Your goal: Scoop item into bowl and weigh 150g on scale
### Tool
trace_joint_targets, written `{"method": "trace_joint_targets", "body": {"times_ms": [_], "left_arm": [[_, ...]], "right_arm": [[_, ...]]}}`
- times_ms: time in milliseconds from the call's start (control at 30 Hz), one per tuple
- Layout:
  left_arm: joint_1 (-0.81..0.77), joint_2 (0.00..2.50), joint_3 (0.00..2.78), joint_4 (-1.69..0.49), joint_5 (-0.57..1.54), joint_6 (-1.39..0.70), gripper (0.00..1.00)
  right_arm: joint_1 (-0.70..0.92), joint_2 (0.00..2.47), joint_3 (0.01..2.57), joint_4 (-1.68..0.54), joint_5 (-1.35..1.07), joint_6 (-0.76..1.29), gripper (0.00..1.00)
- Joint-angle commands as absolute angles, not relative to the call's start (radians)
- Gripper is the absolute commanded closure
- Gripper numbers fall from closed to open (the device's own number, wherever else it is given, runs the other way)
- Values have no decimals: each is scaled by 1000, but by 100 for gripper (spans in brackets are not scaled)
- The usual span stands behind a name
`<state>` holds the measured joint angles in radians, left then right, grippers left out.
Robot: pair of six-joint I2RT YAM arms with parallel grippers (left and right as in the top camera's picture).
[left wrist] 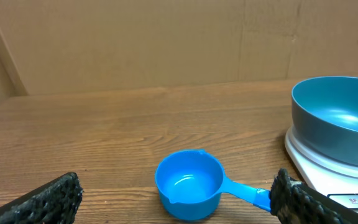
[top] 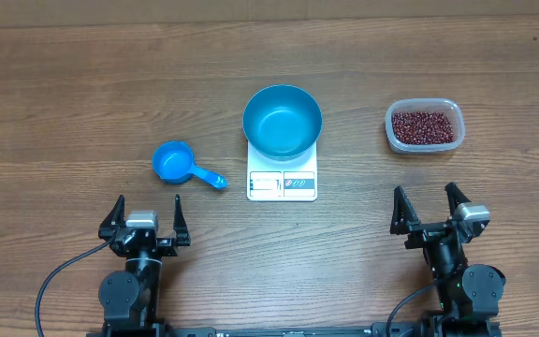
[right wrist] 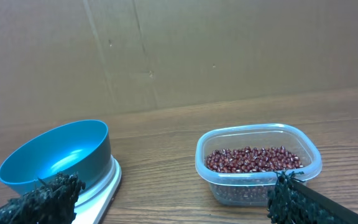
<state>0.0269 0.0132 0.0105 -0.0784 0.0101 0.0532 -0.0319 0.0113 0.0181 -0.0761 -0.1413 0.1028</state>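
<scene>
Scoop (top: pixel 178 163) left of bowl (top: pixel 282 122) on scale (top: pixel 282 184); tub (top: pixel 390 131) of beans (top: pixel 424 127) right

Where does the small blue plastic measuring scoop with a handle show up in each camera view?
Overhead: the blue handled scoop lies left of centre, left of the flat white square scale.
Left wrist: scoop at bottom centre, handle pointing right.
Right wrist: not in it.
Shared landmark: the round deep bright blue bowl on the scale, in all three views.

Wooden table (top: pixel 64 75) with blue scoop (top: pixel 178 165), white scale (top: pixel 282 183), clear tub (top: pixel 390 132) directly on top.
</scene>
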Motion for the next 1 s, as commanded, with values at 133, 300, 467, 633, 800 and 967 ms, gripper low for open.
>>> {"method": "trace_joint_targets", "body": {"times_ms": [133,300,467,633,800,967], "left_arm": [[33,11,5,-50,-10,38,0],[33,11,5,-78,-8,37,1],[33,12,32,-56,13,-46,0],[33,48,183,-162,-46,-83,0],[33,194,398,-301,-62,-83,0],[33,452,670,-496,-36,-112,0]], "right_arm": [[-27,10,9,-72,-131,97,0],[-27,10,9,-72,-132,97,0],[-27,10,9,-72,-132,97,0],[-27,10,9,-72,-132,97,0],[-27,10,9,-72,-132,97,0],[-27,10,9,-72,-132,97,0]]}}
